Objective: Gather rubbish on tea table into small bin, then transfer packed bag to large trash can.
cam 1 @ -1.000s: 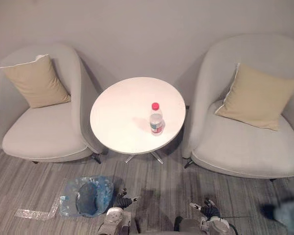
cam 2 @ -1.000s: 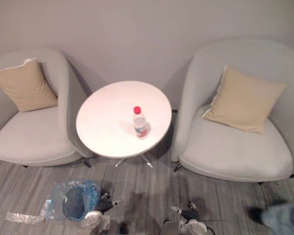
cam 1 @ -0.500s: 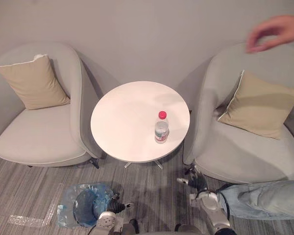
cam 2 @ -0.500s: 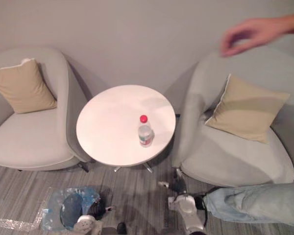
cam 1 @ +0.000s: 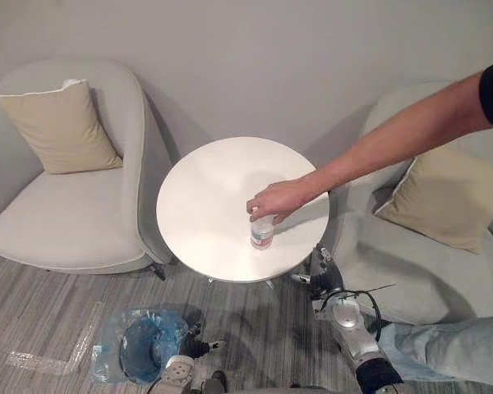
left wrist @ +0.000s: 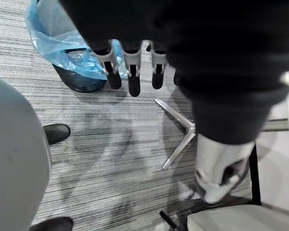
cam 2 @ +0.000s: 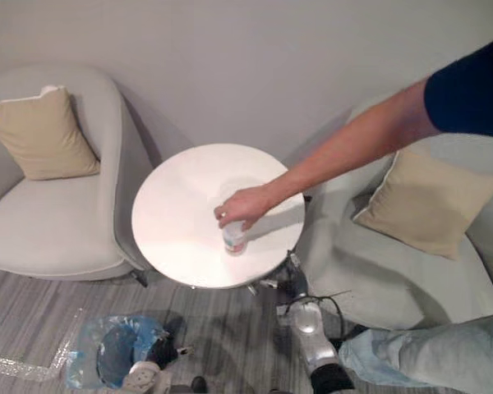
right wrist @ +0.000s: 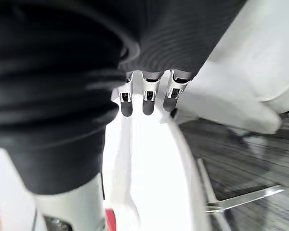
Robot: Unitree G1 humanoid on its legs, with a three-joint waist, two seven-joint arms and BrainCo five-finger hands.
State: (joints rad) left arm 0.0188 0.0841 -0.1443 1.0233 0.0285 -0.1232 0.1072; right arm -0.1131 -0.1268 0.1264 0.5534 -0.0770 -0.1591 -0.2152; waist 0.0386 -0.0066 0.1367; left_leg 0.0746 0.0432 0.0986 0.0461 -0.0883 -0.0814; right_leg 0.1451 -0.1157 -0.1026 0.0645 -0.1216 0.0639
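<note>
Bottle on the worktop under a person's hand, both robot hands open

Nearest, low on the left, the left hand (cam 1: pixel 181 368) hangs above the carpet with its fingers (left wrist: pixel 129 72) straight and loose, holding nothing. Just beside it on the floor stands the bin (cam 1: pixel 145 345), dark and lined with a blue bag whose edge spills over the rim. A strip of clear plastic (cam 1: pixel 45 359) lies on the carpet to the left of the bin.

On the right, the right hand (cam 1: pixel 330 291) is raised higher, its fingers (right wrist: pixel 145 98) straight and empty, with the tips at the near right rim of the worktop (cam 1: pixel 201 205); whether they touch the rim I cannot tell. A person's leg (cam 1: pixel 452 353) in jeans shows at the lower right, close to that arm.

The worktop is round and white. The bottle (cam 1: pixel 262 235) stands upright on its right half, and a person's hand (cam 1: pixel 274 199) is closed over its top, the bare arm reaching in from the upper right.

A grey chair (cam 1: pixel 66 222) stands to the left of the worktop and another chair (cam 1: pixel 411 271) to the right. Each holds a tan cushion, one (cam 1: pixel 62 127) on the left and one (cam 1: pixel 444 205) on the right, with a plain wall behind
</note>
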